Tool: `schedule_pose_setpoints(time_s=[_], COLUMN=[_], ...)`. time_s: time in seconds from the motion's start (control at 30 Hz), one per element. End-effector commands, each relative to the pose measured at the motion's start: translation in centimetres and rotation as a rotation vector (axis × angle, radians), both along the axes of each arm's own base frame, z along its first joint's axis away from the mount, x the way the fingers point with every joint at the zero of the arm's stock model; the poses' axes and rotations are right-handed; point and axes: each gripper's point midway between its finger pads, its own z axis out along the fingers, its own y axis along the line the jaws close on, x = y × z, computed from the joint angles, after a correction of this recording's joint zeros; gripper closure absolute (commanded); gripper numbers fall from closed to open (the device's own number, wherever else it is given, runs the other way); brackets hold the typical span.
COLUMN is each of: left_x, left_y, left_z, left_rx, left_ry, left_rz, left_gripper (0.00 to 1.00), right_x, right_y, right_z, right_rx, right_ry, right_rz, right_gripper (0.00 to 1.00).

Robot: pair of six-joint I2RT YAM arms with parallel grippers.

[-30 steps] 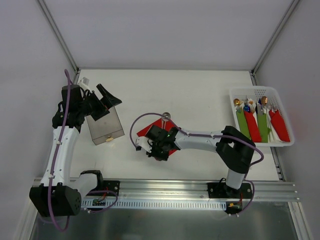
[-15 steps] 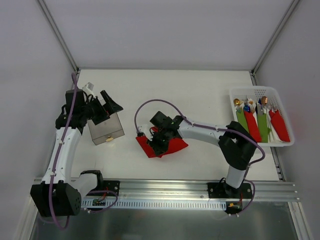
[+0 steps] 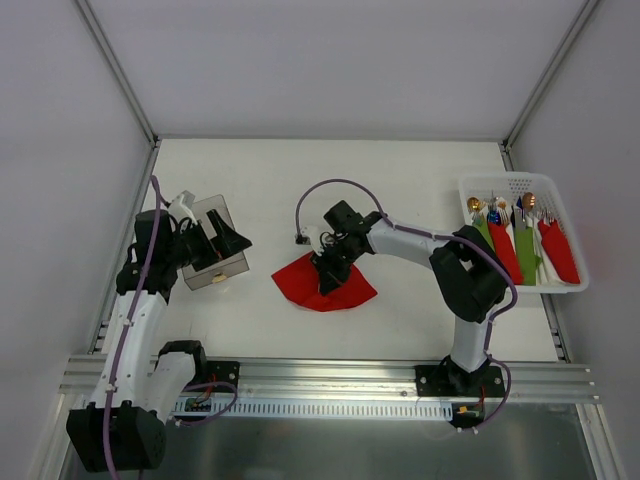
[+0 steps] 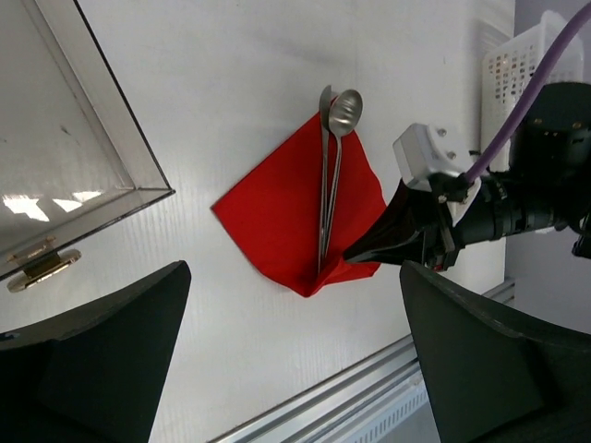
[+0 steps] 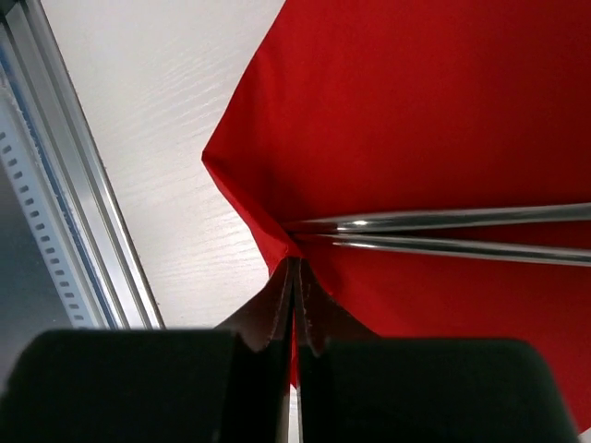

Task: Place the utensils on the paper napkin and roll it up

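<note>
The red paper napkin [image 4: 277, 208] lies on the white table, also in the top view [image 3: 340, 292]. Two silver utensils [image 4: 325, 194] lie side by side along its middle, the spoon bowl [image 4: 346, 109] past its far corner. In the top view my right arm hides them. My right gripper [image 5: 294, 277] is shut on the napkin's corner by the handle ends [image 5: 443, 233], and that corner is lifted; the gripper also shows in the left wrist view [image 4: 360, 251] and the top view [image 3: 327, 268]. My left gripper [image 3: 228, 240] is open and empty, above the clear box.
A clear plastic box [image 3: 215, 268] with a brass latch stands left of the napkin. A white basket [image 3: 520, 185] at the right holds green and red rolled bundles with gold and blue tips. A metal rail [image 3: 320, 375] runs along the near edge.
My right gripper has moved a little toward the back, over the napkin, and now pinches its corner. My left arm has moved toward the near side.
</note>
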Motion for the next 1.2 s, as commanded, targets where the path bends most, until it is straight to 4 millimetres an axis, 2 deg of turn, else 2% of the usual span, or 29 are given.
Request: schedule_pose_setpoints(time_s=[0.0, 0.03, 0.17, 0.27, 0.4, 0.5, 0.6, 0.7, 0.83, 0.93, 0.97, 1.0, 1.1, 1.17], left_x=[-1.0, -1.3, -1.9, -2.0, -1.8, -1.9, -2.0, -2.0, -1.8, -1.7, -1.7, -1.7, -1.7, -1.7], left_y=[-1.1, -1.1, -1.6, -2.2, -2.1, -2.8, -3.9, -5.5, -6.8, -7.7, -8.0, -8.6, -9.6, -10.8], left_z=[-0.1, -0.8, -1.7, -1.8, -1.8, -2.2, -2.9, -3.4, -4.1, -4.5, -4.6, -5.0, -6.0, -6.1], left_rx=[-0.03, -0.028, -0.04, -0.027, -0.024, -0.011, 0.019, 0.054, 0.039, 0.028, 0.027, 0.027, 0.025, 0.01], left_ry=[-0.052, -0.041, -0.034, -0.041, -0.034, -0.02, 0.003, 0.012, 0.024, 0.033, 0.037, 0.048, 0.079, 0.078], left_rz=[-0.062, -0.067, -0.1, -0.12, -0.103, -0.127, -0.154, -0.196, -0.223, -0.248, -0.259, -0.279, -0.311, -0.344], left_gripper=[0.01, 0.01, 0.01, 0.01, 0.01, 0.03, 0.04, 0.06, 0.15, 0.3, 0.39, 0.44, 0.55, 0.58], right_x=[-0.5, -0.7, -1.3, -1.4, -0.3, 0.3, 0.4, 0.4, 0.4, 1.0, 1.2, 1.6, 2.3, 2.7], right_y=[0.9, 0.9, 1.6, 1.6, 1.0, 0.3, 0.0, -0.2, -0.5, -0.7, -0.8, -1.0, -1.3, -1.2], right_z=[2.2, 2.3, 2.4, 2.7, 4.5, 5.1, 4.7, 3.4, 2.2, 1.7, 1.7, 1.5, 1.4, 1.3], right_rx=[0.072, 0.073, 0.093, 0.109, 0.166, 0.183, 0.171, 0.15, 0.131, 0.129, 0.129, 0.129, 0.131, 0.132], right_ry=[0.03, 0.051, 0.134, 0.189, 0.242, 0.255, 0.266, 0.294, 0.316, 0.322, 0.324, 0.324, 0.324, 0.326], right_rz=[0.003, -0.005, -0.027, -0.046, -0.102, -0.133, -0.142, -0.148, -0.156, -0.172, -0.175, -0.187, -0.204, -0.208], right_gripper=[1.0, 1.0, 1.0, 1.0, 1.0, 1.0, 1.0, 1.0, 1.0, 1.0, 1.0, 1.0, 1.0, 1.0])
